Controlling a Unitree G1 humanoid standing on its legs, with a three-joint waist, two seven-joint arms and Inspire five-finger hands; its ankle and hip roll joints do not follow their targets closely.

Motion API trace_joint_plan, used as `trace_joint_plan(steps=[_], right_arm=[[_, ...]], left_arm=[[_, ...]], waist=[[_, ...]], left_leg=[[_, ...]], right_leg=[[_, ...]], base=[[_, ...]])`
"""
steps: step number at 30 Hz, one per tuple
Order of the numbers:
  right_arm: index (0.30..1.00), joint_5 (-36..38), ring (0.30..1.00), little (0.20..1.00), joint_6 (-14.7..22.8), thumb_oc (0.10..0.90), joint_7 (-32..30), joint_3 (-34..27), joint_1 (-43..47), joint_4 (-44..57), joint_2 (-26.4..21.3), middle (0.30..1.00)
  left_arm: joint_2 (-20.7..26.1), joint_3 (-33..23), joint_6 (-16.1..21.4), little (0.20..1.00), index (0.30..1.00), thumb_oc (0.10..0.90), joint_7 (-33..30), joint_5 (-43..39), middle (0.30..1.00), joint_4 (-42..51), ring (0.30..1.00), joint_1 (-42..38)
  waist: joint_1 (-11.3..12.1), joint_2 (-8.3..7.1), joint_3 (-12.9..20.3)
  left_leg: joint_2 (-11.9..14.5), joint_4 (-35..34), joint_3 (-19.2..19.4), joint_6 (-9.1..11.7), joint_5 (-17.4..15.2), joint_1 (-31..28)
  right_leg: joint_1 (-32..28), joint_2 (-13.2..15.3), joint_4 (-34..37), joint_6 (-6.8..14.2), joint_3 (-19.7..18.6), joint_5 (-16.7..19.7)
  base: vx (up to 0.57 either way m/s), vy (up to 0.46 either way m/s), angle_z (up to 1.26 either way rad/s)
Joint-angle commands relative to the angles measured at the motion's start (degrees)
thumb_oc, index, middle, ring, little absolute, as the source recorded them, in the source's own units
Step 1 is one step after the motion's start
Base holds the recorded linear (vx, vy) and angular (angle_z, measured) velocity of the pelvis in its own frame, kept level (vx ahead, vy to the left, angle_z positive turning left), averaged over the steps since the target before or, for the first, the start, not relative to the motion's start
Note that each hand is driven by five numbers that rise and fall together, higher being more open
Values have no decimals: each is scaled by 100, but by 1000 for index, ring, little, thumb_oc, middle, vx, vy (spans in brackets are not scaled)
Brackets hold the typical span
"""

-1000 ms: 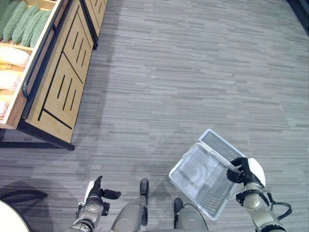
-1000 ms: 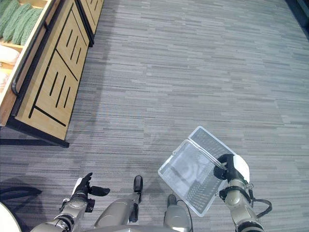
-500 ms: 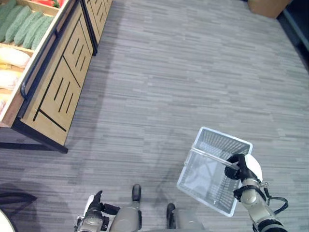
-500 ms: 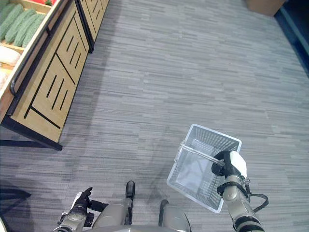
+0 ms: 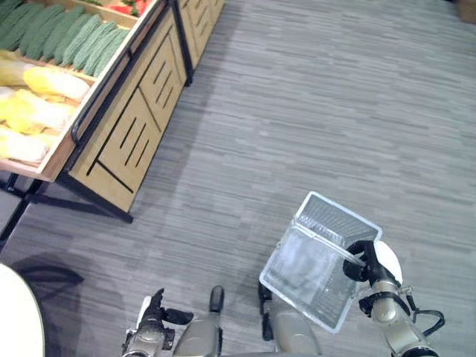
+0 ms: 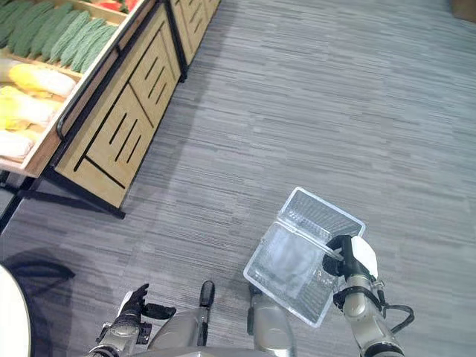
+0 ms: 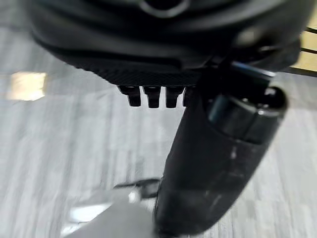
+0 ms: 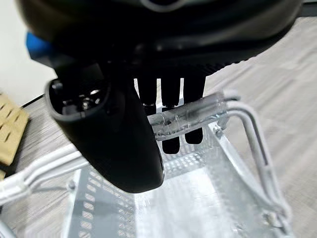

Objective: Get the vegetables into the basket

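Observation:
The clear plastic basket hangs empty over the grey floor at the lower right. My right hand is shut on its handle, fingers curled under the bar in the right wrist view. Vegetables lie in a wooden display stand at the upper left: green ridged gourds, yellow ones and pale ones below them, something red at the far end. My left hand is low at the bottom left, open and holding nothing, well short of the stand.
A black rail runs along the stand's front edge, and dark legs carry it. A white rounded surface shows at the bottom left corner. Grey striped carpet stretches wide between the stand and the basket.
The camera has swung, so the stand and its vegetables now show further into view. The basket has turned a little in my right hand's grip. The left hand is still open and empty.

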State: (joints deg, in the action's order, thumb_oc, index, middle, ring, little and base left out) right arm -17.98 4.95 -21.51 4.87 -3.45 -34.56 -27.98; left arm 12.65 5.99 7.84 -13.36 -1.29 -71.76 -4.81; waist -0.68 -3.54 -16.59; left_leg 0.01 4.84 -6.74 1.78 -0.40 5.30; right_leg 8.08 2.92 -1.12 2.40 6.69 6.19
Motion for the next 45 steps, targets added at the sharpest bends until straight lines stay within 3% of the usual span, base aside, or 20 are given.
trace_joint_plan(steps=[1, 3, 5, 6, 8, 9, 10, 12, 15, 16, 18, 21, 23, 26, 29, 32, 35, 40, 43, 45], right_arm=[[300, 214, 300, 300, 482, 400, -425, -733, 263, 701, -869, 300], [300, 237, 300, 300, 469, 400, -442, -777, 233, 672, -896, 300], [300, 289, 300, 300, 399, 400, -551, -954, 50, 660, -862, 300], [300, 301, 300, 300, 386, 400, -588, -993, 17, 662, -843, 300], [300, 311, 300, 300, 358, 400, -642, -1033, -28, 630, -810, 300], [300, 310, 300, 300, 358, 400, -642, -1034, -32, 632, -811, 300], [300, 288, 300, 300, 349, 400, -670, -1030, -75, 605, -772, 300], [300, 284, 300, 300, 337, 400, -659, -994, -77, 579, -747, 300], [300, 262, 300, 300, 303, 400, -658, -954, -61, 518, -669, 300], [300, 372, 300, 300, 311, 400, -673, -974, -14, 421, -546, 300], [300, 437, 300, 300, 317, 400, -680, -972, 27, 322, -501, 300], [300, 462, 300, 300, 297, 400, -678, -866, 158, 209, -402, 300], [300, 445, 300, 300, 272, 400, -686, -653, 420, -16, -364, 300], [300, 453, 300, 300, 285, 400, -691, -544, 562, -44, -324, 300], [300, 460, 300, 300, 292, 400, -667, -465, 612, -111, -295, 300], [300, 463, 300, 300, 299, 400, -620, -404, 619, -175, -266, 300], [300, 447, 300, 300, 323, 400, -638, -385, 699, -70, -277, 300], [300, 285, 300, 300, 325, 400, -616, -379, 648, 223, -401, 300], [300, 239, 300, 300, 342, 400, -548, -410, 577, 329, -454, 300], [300, 199, 300, 300, 376, 400, -493, -395, 560, 322, -585, 300]], left_arm=[[105, 35, 26, 1000, 1000, 900, -47, -62, 1000, -10, 1000, -181], [111, 35, 22, 1000, 1000, 900, -60, -110, 1000, 5, 1000, -211], [134, 97, 13, 1000, 1000, 900, -116, -142, 1000, 117, 1000, -305], [146, 113, 11, 1000, 1000, 900, -138, -118, 1000, 103, 1000, -333], [149, 157, 17, 1000, 1000, 900, -209, -80, 1000, 131, 1000, -337], [147, 159, 16, 1000, 1000, 900, -210, -79, 1000, 132, 1000, -334], [152, 171, 8, 1000, 1000, 900, -250, -42, 1000, 112, 1000, -328], [161, 214, -1, 1000, 1000, 900, -255, 2, 1000, 115, 1000, -309], [190, 199, -19, 1000, 1000, 900, -257, 75, 1000, 52, 1000, -272], [207, 267, -13, 1000, 1000, 900, -234, 114, 1000, 45, 1000, -311], [225, 276, 5, 1000, 1000, 900, -236, 127, 1000, 51, 1000, -313], [314, 258, 30, 1000, 1000, 900, -248, 104, 1000, 101, 1000, -351], [436, 202, 43, 1000, 1000, 900, -317, 74, 1000, 177, 1000, -331], [513, 138, 44, 1000, 1000, 900, -354, 55, 1000, 165, 1000, -300], [549, 122, 38, 1000, 1000, 900, -357, 45, 1000, 188, 1000, -271], [577, 82, 29, 1000, 1000, 900, -342, -5, 1000, 191, 1000, -237], [555, 55, 36, 1000, 1000, 900, -291, -8, 1000, 89, 1000, -242], [452, 5, 32, 1000, 1000, 900, -242, 49, 1000, -8, 1000, -242], [371, -15, 29, 1000, 1000, 900, -224, 24, 1000, -43, 1000, -219], [296, -66, 3, 1000, 1000, 900, -215, -4, 1000, -115, 1000, -176]], waist=[[-30, -120, 132], [-43, -135, 106], [-82, -175, 81], [-90, -165, 102], [-78, -83, 155], [-85, -83, 163], [-75, 0, 199], [-55, 5, 209], [-50, -14, 271], [-46, -70, 253], [-29, -118, 256], [19, -225, 239], [135, -319, 234], [203, -309, 211], [210, -289, 195], [160, -263, 156], [91, -278, 96], [-143, -265, 23], [-187, -237, 58], [-176, -165, 130]], left_leg=[[-85, 1127, 182, 227, 33, -137], [-48, 1347, 358, 239, 76, 60], [327, 924, 1012, 147, 92, 391], [439, 651, 1101, 141, 132, 454], [673, 148, 1134, 210, 511, 611], [670, 108, 1128, 216, 535, 597], [871, -191, 1228, 289, 845, 687], [902, -221, 1246, 296, 904, 671], [748, -271, 1293, 208, 717, 555], [586, -100, 1328, 126, 592, 616], [506, -12, 1354, 68, 482, 643], [340, 164, 1426, -24, 284, 741], [164, 234, 1484, -169, 83, 716], [123, 127, 1565, -292, 32, 567], [115, -43, 1609, -336, 23, 362], [110, -254, 1580, -353, 16, 76], [84, -406, 1499, -286, -75, -238], [43, -312, 1115, -132, -401, -707], [80, -141, 937, -52, -538, -867], [259, -28, 800, 99, -378, -925]], right_leg=[[32, 180, -479, 151, -234, -1], [-36, 223, -484, 131, -131, -42], [-239, 354, -417, 146, 137, -152], [-294, 379, -374, 174, 212, -189], [-399, 411, -361, 234, 291, -302], [-399, 413, -363, 231, 300, -308], [-513, 430, -405, 265, 329, -431], [-591, 453, -438, 273, 300, -484], [-663, 589, -543, 364, 152, -537], [-658, 731, -578, 438, 96, -400], [-661, 834, -570, 488, 53, -292], [-609, 1005, -579, 590, -56, 63], [-581, 1183, -710, 685, -105, 489], [-431, 1217, -1239, 688, -84, 707], [-285, 1166, -1560, 676, -33, 740], [24, 886, -1632, 629, -2, 563], [324, 687, -907, 622, 134, 323], [731, 556, 6, 739, -395, 727], [670, 518, -79, 661, -420, 733], [563, 380, -181, 508, -262, 584]], base=[[109, -153, 49], [58, -116, 75], [105, -113, 81], [126, 22, 82], [147, 86, 69], [232, 157, 42], [164, 104, 25], [231, 171, 0], [236, 279, -27], [245, 383, -42], [142, 224, -6], [119, 209, 9], [213, 342, 7], [134, 231, -4], [100, 117, -12], [163, 92, -3], [257, -33, 10], [340, -133, 36], [279, -190, 90], [246, -284, 44]])
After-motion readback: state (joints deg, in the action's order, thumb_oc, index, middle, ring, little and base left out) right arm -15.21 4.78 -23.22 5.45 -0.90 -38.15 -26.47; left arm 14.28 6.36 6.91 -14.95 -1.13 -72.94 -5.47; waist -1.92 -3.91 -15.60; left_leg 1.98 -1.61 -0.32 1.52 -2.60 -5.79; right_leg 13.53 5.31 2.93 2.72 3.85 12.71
